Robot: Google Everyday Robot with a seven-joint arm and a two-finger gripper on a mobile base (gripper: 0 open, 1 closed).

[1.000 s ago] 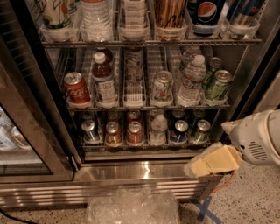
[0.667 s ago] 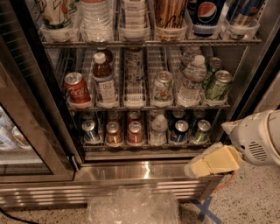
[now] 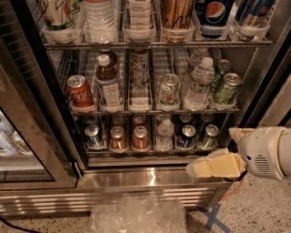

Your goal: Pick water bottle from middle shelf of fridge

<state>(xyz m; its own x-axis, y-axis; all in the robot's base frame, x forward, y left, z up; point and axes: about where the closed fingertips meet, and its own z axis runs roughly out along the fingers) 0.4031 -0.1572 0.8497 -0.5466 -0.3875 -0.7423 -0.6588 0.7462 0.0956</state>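
Note:
The fridge (image 3: 150, 179) stands in front with a closed glass door (image 3: 32, 136) at the left. The water bottle (image 3: 198, 84), clear and ribbed with a white cap, stands upright at the right of the middle shelf (image 3: 154, 112), between a pale can (image 3: 169, 89) and green cans (image 3: 226, 88). A second clear bottle stands behind it. My gripper (image 3: 213, 166), cream-coloured on a white wrist, hangs at the lower right, in front of the fridge's steel sill. It is below the bottle, a little to its right, and well apart from it.
A brown drink bottle (image 3: 107, 82) and a Coke can (image 3: 80, 93) stand at the shelf's left. The rack below holds short cans and a small clear bottle (image 3: 164, 134). The top rack holds a Pepsi bottle (image 3: 213, 12). Crumpled clear plastic (image 3: 136, 214) and a blue tape cross (image 3: 212, 218) lie on the floor.

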